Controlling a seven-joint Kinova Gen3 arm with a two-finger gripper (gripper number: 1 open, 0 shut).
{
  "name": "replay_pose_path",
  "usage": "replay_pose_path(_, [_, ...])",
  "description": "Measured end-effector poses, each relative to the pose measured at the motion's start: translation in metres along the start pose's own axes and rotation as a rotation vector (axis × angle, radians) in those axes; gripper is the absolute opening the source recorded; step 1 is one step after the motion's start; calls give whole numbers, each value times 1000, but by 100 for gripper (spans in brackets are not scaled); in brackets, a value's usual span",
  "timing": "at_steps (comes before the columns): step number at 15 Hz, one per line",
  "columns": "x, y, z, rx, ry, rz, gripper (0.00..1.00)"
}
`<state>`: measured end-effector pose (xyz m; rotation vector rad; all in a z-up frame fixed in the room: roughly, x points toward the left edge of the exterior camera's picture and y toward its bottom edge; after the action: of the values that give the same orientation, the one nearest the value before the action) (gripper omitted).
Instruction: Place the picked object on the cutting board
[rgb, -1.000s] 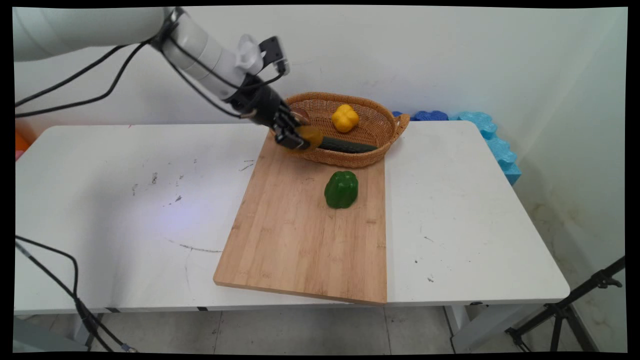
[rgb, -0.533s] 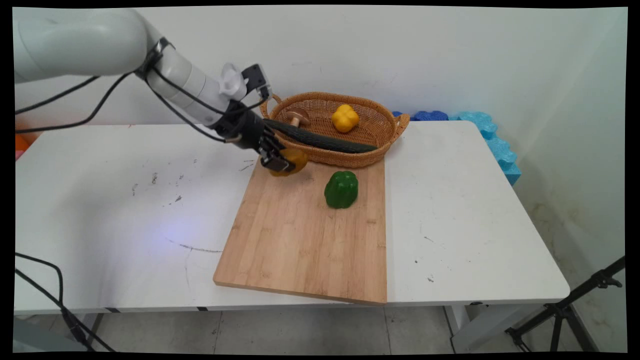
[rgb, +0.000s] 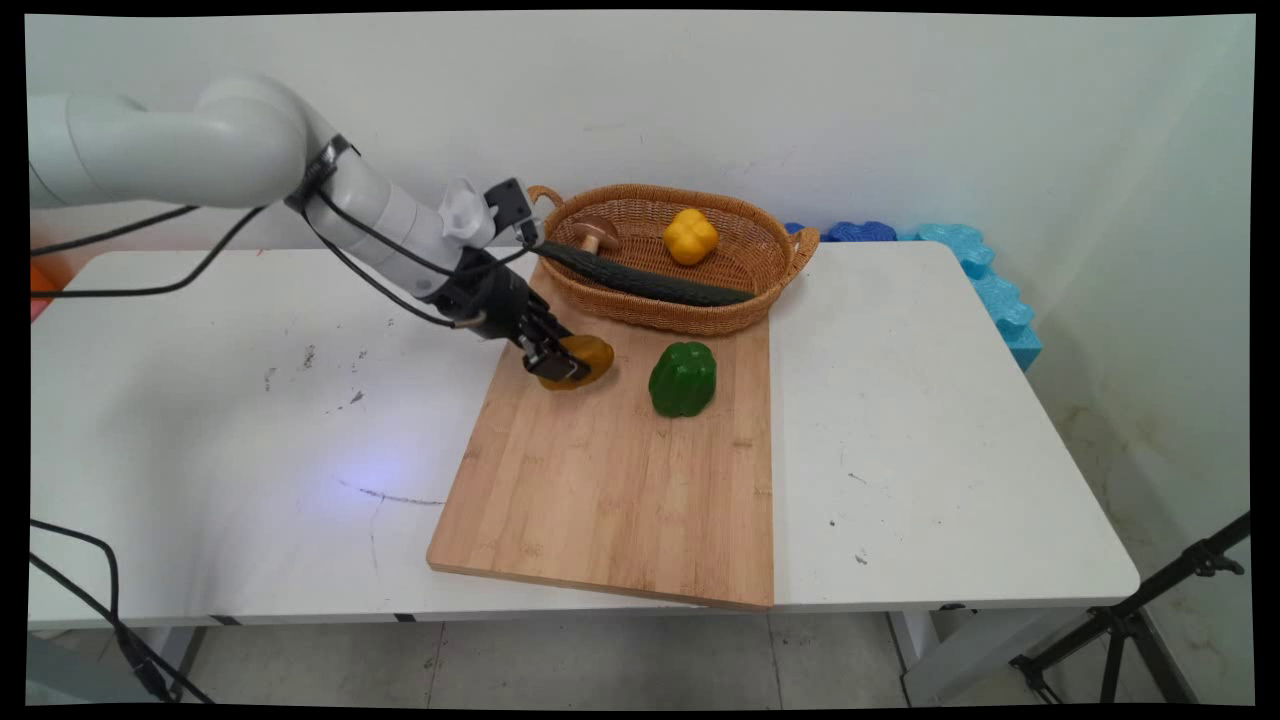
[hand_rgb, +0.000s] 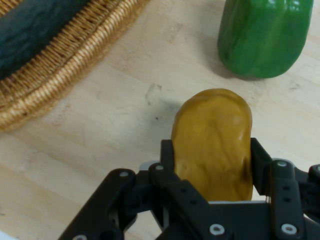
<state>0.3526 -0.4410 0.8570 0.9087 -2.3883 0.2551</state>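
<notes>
The black two-finger gripper (rgb: 553, 360) is closed on a yellow-brown potato (hand_rgb: 214, 142), one finger (hand_rgb: 167, 160) pressed against each long side, and holds it low over the far left corner of the bamboo cutting board (rgb: 610, 480); whether the potato rests on the wood or hangs just above it cannot be told from either view. A green bell pepper (rgb: 683, 378) stands on the board just to the right of the potato, apart from it. Behind both, the wicker basket (rgb: 740, 312) sits on the board's far edge and contains a dark cucumber (rgb: 640, 283) lying aslant across it, a yellow bell pepper (rgb: 690, 236) and a brown mushroom (rgb: 596, 232). The potato lies outside the basket, near its front wall. All of this stands on the white table (rgb: 250, 400)
</notes>
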Motion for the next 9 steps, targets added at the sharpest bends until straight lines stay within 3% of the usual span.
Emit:
replay_pose_path(3, [-6,1,11,-10,2,-6,0])
replay_pose_path(4, [-8,1,15,-13,2,-7,100])
replay_pose_path(9, [-16,2,24,-23,0,-1,100])
